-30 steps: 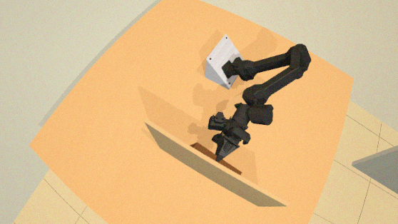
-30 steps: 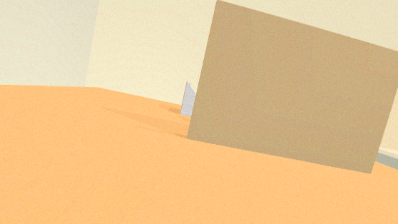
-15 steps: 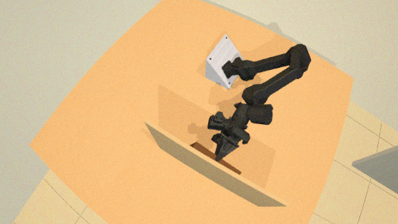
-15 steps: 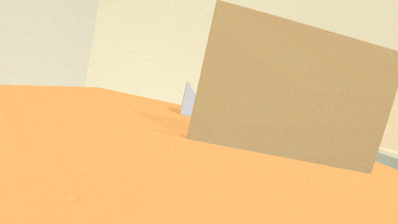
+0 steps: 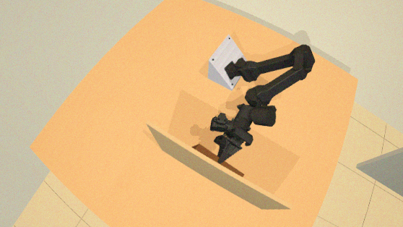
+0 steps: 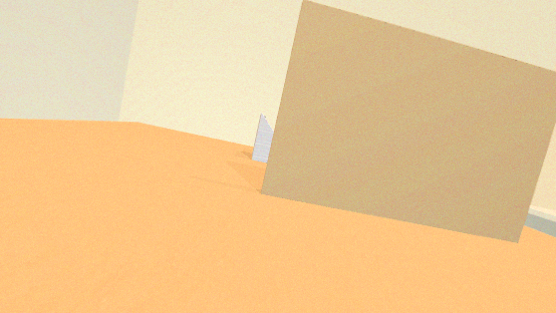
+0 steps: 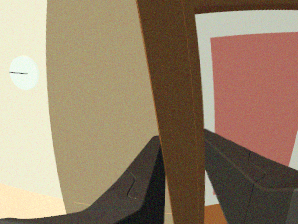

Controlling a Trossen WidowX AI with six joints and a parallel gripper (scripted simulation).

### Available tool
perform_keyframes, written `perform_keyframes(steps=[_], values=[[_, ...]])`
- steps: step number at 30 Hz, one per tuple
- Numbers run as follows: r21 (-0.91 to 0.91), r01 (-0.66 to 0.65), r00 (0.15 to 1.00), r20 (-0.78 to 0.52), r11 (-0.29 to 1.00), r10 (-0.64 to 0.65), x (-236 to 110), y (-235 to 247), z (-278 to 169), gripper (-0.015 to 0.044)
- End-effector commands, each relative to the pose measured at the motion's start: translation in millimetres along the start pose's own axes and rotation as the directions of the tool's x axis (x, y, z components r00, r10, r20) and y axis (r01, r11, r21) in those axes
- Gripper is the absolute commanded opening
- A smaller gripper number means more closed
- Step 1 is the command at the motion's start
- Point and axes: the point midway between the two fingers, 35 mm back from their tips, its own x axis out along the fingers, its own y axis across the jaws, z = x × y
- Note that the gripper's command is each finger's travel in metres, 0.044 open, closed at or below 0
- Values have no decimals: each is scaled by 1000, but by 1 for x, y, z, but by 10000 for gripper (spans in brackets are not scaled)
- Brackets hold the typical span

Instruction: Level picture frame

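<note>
arm point(image 5: 278, 74): matte black, blocky links | tool point(image 5: 224, 157): dark tapered fingers

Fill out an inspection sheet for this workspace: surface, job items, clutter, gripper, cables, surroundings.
Surface: orange table top, carrying an upright tan wall panel.
Job's things: brown wooden picture frame with white mat and pink picture, on the panel's arm side; its top rail runs tilted in the wrist view. Screw and notched strip not visible.
Clutter: nothing seen.
Gripper: black parallel-jaw gripper, jaws shut on the frame's top rail near its middle.
Cables: nothing seen.
Surroundings: arm fixed to a grey wedge-shaped mount; cream room walls, tiled floor, grey object at the edge.
</note>
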Motion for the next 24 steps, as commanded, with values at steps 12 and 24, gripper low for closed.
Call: perform_keyframes(steps=[12, 24], values=[[2, -8, 1000, 4, 1000, 8, 0, -1, 1, 0], [0, -1, 1000, -2, 1000, 1, 0, -4, 0, 0]])
